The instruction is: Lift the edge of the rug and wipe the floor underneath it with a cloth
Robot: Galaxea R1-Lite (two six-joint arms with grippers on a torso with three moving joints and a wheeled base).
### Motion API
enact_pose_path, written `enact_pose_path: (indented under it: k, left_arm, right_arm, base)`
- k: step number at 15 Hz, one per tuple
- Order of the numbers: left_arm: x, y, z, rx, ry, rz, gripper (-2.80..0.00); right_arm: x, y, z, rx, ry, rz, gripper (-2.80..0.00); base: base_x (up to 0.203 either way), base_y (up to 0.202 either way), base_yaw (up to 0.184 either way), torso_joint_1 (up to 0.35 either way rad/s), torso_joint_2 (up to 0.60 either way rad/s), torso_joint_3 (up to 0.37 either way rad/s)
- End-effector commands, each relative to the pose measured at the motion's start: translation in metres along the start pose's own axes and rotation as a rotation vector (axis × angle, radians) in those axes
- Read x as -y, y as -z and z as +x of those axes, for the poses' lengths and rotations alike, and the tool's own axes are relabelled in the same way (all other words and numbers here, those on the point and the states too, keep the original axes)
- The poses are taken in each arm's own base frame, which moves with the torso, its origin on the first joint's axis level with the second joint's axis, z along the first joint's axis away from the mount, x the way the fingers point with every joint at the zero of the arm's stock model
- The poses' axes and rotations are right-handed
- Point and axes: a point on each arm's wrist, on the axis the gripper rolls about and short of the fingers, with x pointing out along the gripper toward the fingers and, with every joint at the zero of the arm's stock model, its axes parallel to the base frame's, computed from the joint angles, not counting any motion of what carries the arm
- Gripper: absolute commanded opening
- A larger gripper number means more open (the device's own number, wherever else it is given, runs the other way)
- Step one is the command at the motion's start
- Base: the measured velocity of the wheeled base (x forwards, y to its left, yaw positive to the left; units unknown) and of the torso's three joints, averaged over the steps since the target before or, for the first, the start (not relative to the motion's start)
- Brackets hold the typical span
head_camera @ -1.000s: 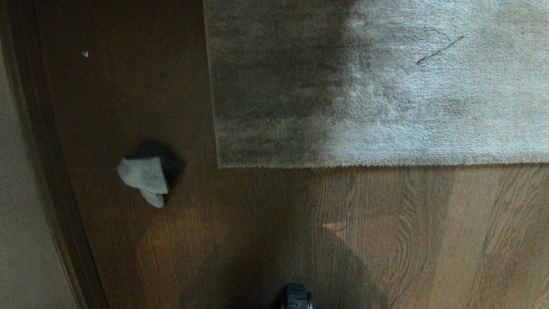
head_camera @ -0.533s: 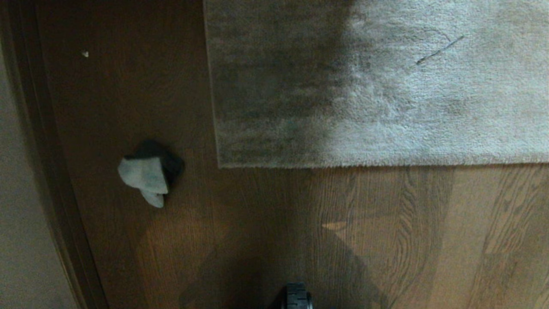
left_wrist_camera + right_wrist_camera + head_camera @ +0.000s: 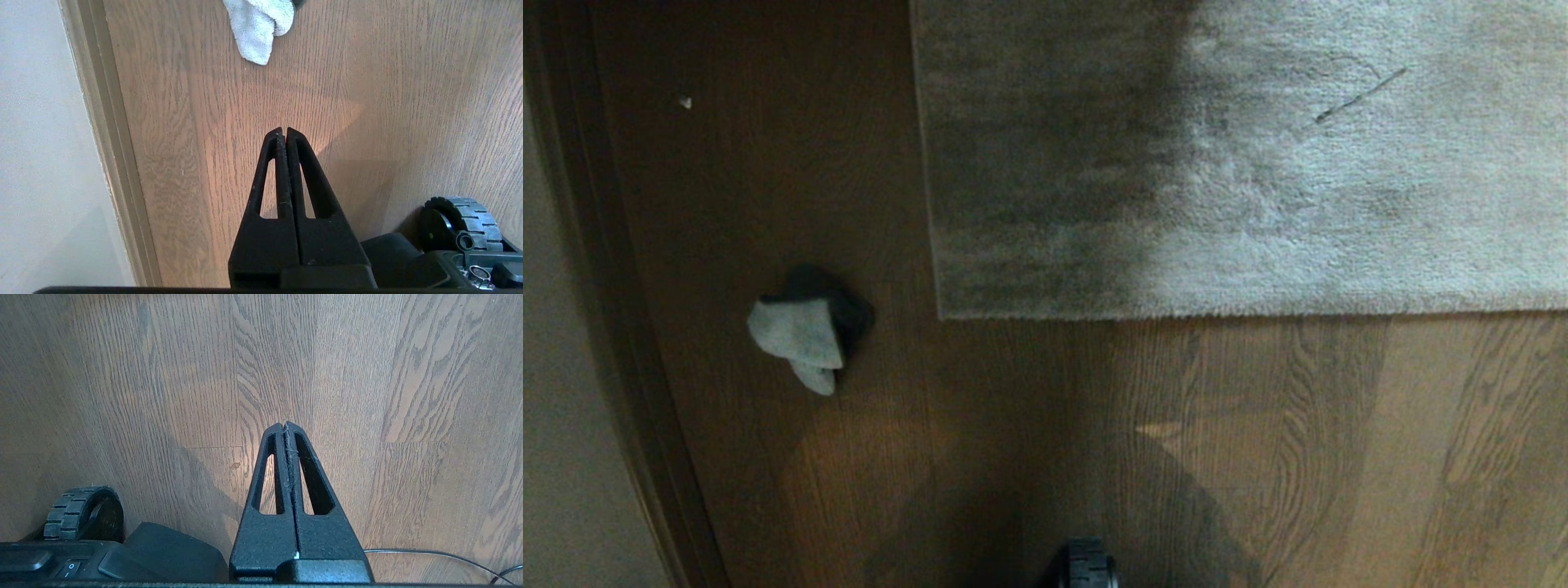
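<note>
Head view: rug edge (image 3: 1258,314) lies flat on the floor (image 3: 1029,425), running from center to 3 o'clock. Cloth (image 3: 796,335) sits bunched on the floor at 9 o'clock, well apart from the rug corner, near the baseboard (image 3: 613,327). Left gripper (image 3: 282,131) fully closed, empty, above bare floor, cloth at its 12 o'clock. Right gripper (image 3: 284,425) fully closed, empty, above bare floor. Base wheel (image 3: 1088,563) at 6 o'clock.

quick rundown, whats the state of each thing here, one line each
cloth: crumpled, lying loose on the floor, off the rug, held by nothing
rug edge: flat on the floor, not lifted
floor: bare wood, nothing wiping it
left hand: shut, empty, short of the cloth
right hand: shut, empty, over bare floor
</note>
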Motion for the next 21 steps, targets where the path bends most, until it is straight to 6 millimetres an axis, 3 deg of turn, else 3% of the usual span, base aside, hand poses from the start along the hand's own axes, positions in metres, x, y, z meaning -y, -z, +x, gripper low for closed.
enact_pose_path:
  k: [1, 13, 21]
  left_arm:
    - [0.0, 0.0, 0.0, 0.0, 0.001, -0.001, -2.8]
    - [0.0, 0.0, 0.0, 0.0, 0.001, -0.001, -2.8]
    - [0.0001, 0.0, 0.0, 0.0, 0.002, 0.001, -2.8]
  right_arm:
    - [0.0, 0.0, 0.0001, -0.001, 0.0, 0.0, -2.8]
    - [0.0, 0.0, 0.0001, -0.001, 0.0, 0.0, -2.8]
    - [0.0, 0.0, 0.0001, -0.001, 0.0, 0.0, -2.8]
  base:
    - [0.0, 0.0, 0.0, 0.0, 0.0, 0.0]
    - [0.0, 0.0, 0.0, -0.001, 0.0, 0.006]
    - [0.0, 0.0, 0.0, 0.002, 0.0, 0.184]
